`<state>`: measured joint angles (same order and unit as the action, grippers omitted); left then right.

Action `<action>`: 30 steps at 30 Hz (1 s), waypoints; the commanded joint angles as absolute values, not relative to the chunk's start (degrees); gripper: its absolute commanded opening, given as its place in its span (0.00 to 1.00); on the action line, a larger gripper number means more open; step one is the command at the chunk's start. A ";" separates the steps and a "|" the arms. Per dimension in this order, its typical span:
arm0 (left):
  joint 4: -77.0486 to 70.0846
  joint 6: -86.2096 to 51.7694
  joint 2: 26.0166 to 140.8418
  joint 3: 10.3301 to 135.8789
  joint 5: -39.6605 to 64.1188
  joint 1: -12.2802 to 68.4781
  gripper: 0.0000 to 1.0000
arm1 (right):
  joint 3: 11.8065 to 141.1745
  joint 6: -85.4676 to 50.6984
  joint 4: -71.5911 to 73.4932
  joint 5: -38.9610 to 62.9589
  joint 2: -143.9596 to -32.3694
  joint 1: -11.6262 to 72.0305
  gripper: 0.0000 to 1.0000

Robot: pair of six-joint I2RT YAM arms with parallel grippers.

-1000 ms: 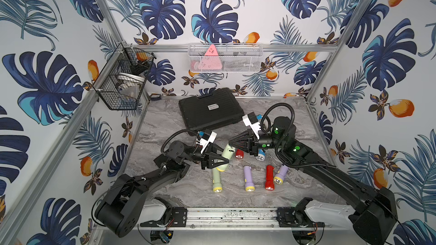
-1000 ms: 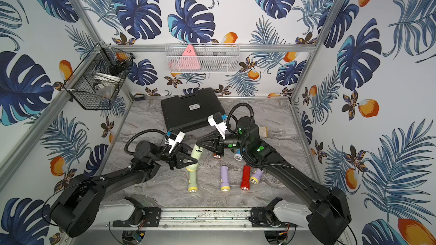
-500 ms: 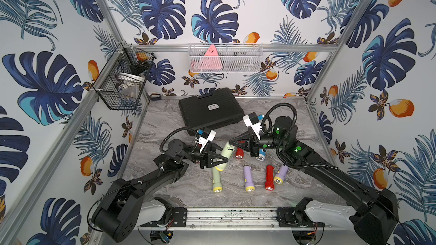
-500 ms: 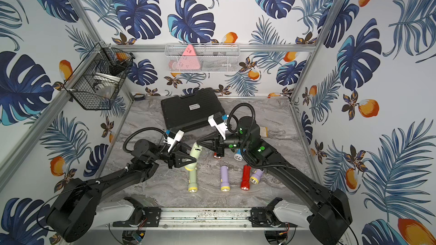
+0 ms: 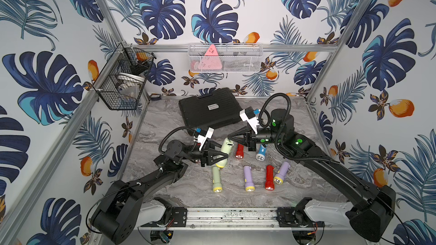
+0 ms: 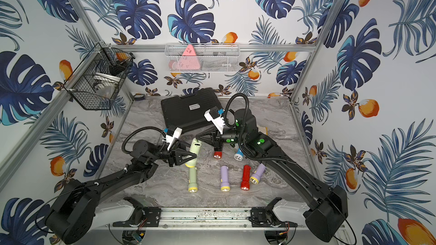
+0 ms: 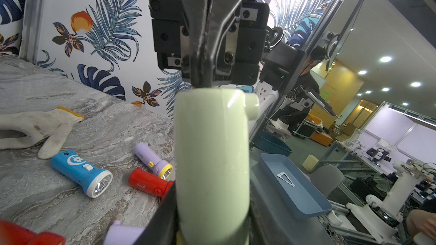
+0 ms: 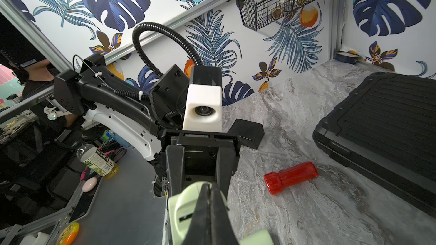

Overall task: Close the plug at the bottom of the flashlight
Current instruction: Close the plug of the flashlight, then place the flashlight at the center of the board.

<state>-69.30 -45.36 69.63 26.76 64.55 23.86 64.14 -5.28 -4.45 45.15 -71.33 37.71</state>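
Slippage was judged to be the main danger at this moment. The pale green flashlight (image 5: 224, 149) was held off the marble table (image 5: 165, 119) by the left gripper (image 5: 221, 158), which was clamped on its body, with the rear end tilted up toward the right gripper (image 5: 230, 137). The right gripper was fully clenched, with nothing between its fingers, and its joined tips were laid on that rear end, where the plug was to be pressed in. If the push were given off the axis, the smooth round body could be turned or driven down through the left fingers, and the tips could be slid off the edge. If too much force were used, the flashlight could be knocked out and dropped near the red flashlight (image 5: 239, 152) lying just beside. The plug itself was hard to make out. In the right wrist view the end face (image 8: 184, 210) was mostly covered by the black tips, so it could not be told whether the plug was seated. A small green stub (image 7: 251, 104) was seen at the side in the left wrist view, but what it was could not be decided. The lens end was cut off at the edge of that view.
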 commanded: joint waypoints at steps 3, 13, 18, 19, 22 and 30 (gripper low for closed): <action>-82.46 -42.54 68.04 27.33 63.63 23.82 0.00 | 64.60 -3.74 -17.84 28.59 -72.49 37.25 0.00; -80.12 -41.78 67.73 27.55 63.51 23.84 0.00 | 63.35 -6.15 -14.72 18.44 -70.25 36.88 0.16; -75.56 -39.23 66.83 27.77 62.54 23.83 0.00 | 60.98 -7.40 -13.56 12.43 -68.96 36.82 0.41; -73.89 -38.22 66.58 27.84 62.26 23.90 0.00 | 60.47 -8.13 -13.37 10.33 -68.71 36.83 0.48; -66.74 -33.69 64.94 27.84 60.42 23.84 0.00 | 58.46 -10.38 -13.36 3.45 -68.07 36.78 0.65; -30.61 -12.37 55.67 31.17 44.88 25.22 0.00 | 51.33 -17.49 -12.87 -9.58 -64.15 35.37 1.00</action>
